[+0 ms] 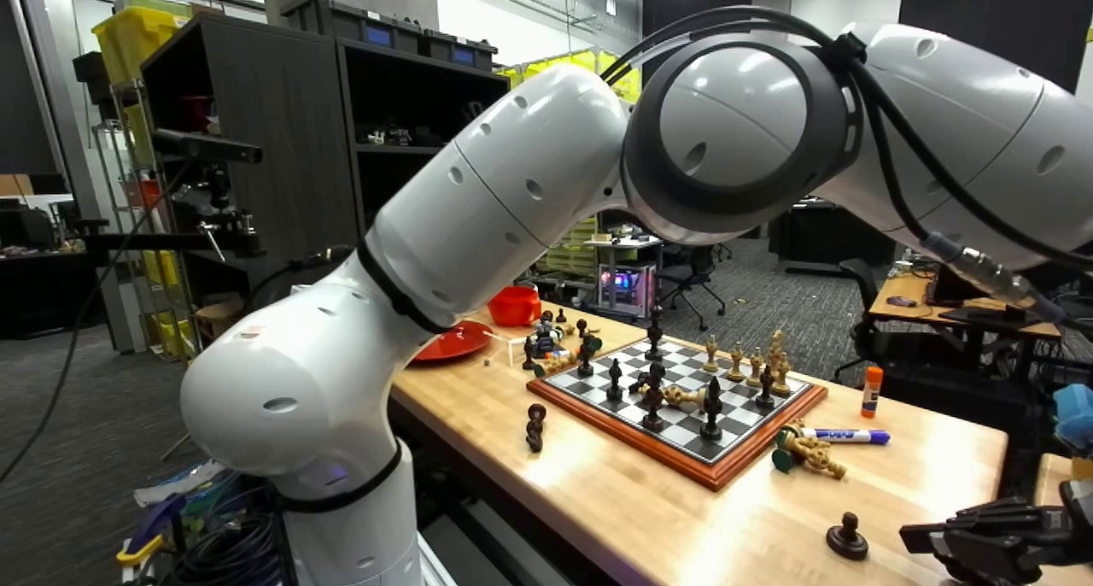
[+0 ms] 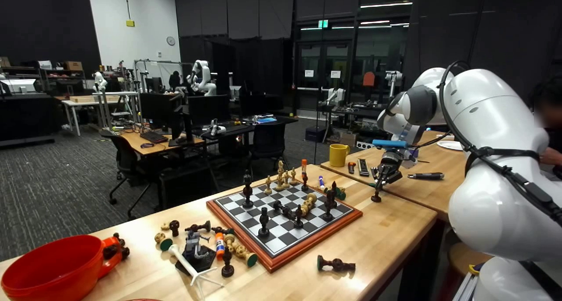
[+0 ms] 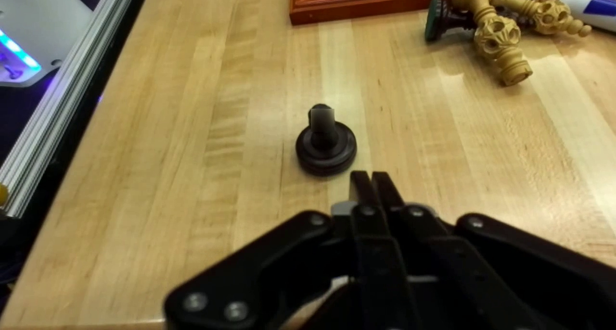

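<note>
In the wrist view, you see the end effector (image 3: 369, 177) closed, jaws together; the dark chess piece (image 3: 326, 152) stands upright on the counter (image 3: 183, 176) between end effector and chessboard (image 3: 370, 5). In both exterior views, the dark chess piece stands off the chessboard. In an exterior view, you find the marker (image 1: 847, 436) just beside the chessboard.

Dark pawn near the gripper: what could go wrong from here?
First, the gripper is shut with nothing visible between its jaws, so advancing like this might tip or shove the upright dark pawn. Second, swinging toward the chessboard could knock the tan chess pieces lying beside it.
</note>
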Robot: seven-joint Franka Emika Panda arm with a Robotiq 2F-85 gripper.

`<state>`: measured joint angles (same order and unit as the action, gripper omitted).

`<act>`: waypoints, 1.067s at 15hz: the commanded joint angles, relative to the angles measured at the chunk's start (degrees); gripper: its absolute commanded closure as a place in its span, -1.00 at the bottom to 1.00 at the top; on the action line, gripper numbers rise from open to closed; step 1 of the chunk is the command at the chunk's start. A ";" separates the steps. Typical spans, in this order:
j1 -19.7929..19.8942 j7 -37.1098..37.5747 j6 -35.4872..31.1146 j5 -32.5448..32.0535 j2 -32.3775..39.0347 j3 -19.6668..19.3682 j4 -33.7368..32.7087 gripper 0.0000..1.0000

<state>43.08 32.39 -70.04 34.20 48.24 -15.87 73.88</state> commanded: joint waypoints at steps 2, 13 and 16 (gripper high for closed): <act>-0.08 -2.45 1.34 0.14 -1.12 -0.02 -0.43 1.00; -1.86 -7.59 -2.25 -1.74 -0.95 -0.18 -2.38 -0.12; -2.04 -7.31 -3.22 -1.86 -0.18 0.00 -3.73 -0.52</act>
<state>41.50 25.39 -72.44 33.53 47.74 -15.88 71.53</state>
